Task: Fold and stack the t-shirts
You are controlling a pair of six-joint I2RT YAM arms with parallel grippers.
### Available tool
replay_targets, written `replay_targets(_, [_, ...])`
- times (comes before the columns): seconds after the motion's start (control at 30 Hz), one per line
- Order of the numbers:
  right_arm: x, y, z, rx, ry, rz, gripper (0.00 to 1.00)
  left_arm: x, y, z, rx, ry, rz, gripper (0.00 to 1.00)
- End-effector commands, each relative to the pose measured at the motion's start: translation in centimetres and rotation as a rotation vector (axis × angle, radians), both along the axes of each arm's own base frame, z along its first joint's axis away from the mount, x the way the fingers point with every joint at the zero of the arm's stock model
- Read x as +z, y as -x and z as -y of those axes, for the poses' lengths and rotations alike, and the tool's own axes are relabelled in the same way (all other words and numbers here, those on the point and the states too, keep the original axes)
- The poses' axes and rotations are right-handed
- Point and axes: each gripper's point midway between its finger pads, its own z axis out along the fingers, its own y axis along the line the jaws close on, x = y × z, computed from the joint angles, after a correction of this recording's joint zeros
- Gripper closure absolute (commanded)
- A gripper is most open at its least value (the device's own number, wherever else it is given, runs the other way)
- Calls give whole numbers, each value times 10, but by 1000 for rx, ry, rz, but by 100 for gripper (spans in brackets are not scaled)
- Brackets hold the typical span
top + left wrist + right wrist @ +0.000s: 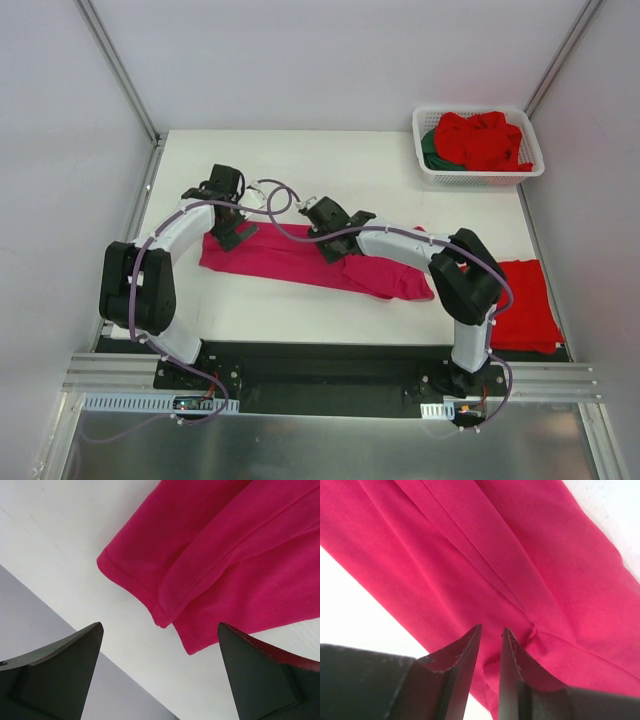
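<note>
A magenta-pink cloth t-shirt [290, 262] lies as a long band across the middle of the white desk [340, 170], the left gripper [235, 233] over its left end, the right gripper [330, 250] over its middle. A folded bright red t-shirt [525, 300] lies at the near right. In the far right corner, a white slotted plastic basket [480, 178] holds red shirts [485, 140] atop a dark green shirt [430, 148].

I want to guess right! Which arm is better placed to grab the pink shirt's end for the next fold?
Probably the left. The left end effector hangs wide open right above an end corner of the pink shirt; the right end effector sits nearly closed over its middle.
</note>
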Motion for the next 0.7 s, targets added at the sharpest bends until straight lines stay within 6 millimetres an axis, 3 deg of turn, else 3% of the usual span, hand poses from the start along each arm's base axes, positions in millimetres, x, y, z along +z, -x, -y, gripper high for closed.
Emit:
replay_targets(0.0, [4, -13, -22, 46, -20, 55, 73, 1, -4, -32, 164, -32, 9, 1])
replay_targets(0.17, [1, -19, -21, 51, 8, 84, 66, 5, -6, -65, 277, 16, 17, 1])
replay_targets(0.43, [11, -31, -13, 27, 60, 151, 64, 3, 4, -77, 298, 32, 7, 1])
replay_targets(0.67, [-5, -33, -17, 38, 91, 129, 62, 2, 8, -77, 300, 53, 5, 1])
